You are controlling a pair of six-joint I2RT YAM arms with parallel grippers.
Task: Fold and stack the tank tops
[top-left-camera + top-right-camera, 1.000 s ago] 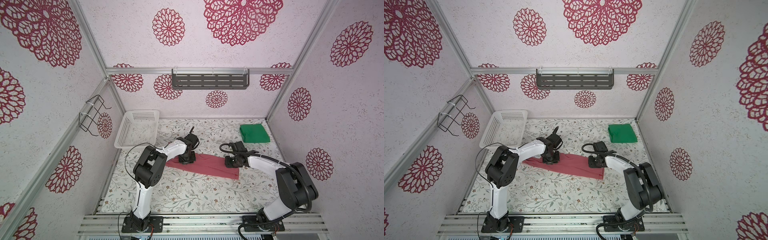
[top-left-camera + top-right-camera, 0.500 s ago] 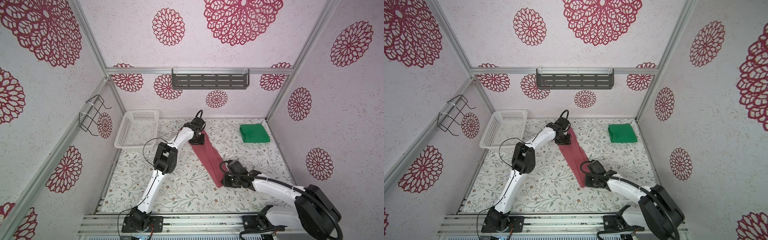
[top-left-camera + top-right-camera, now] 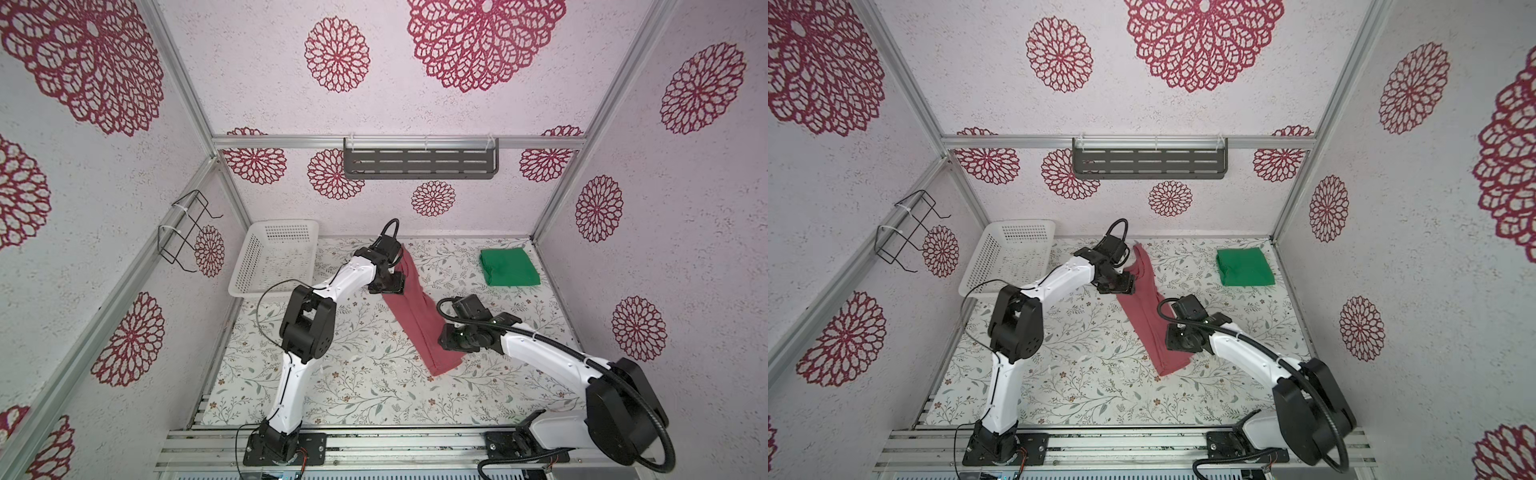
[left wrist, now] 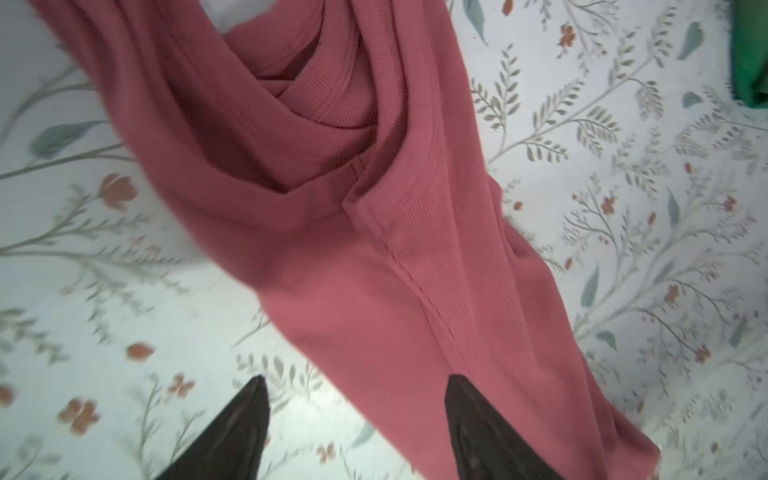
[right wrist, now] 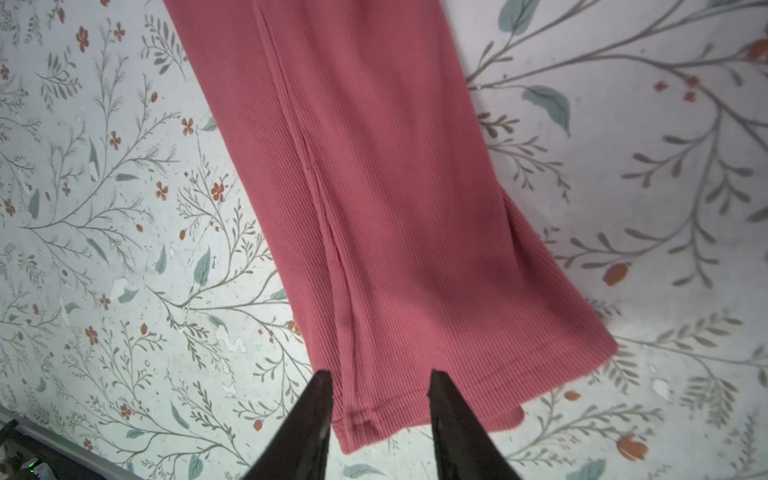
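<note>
Pink-red tank top, long strip; left pincer wide near neck edge, right pincer narrowly apart over hem edge.

The pink-red tank top lies in a long diagonal strip, the green tank top folded square.

pink-red tank top: fine-ribbed knit cloth, matt, stitched seam
green tank top: plain cloth, matt
right gripper: black, dull
counter under right gripper: floral print, matt, flecked with chips
basket: white perforated plastic
shelf: grey slotted metal
</note>
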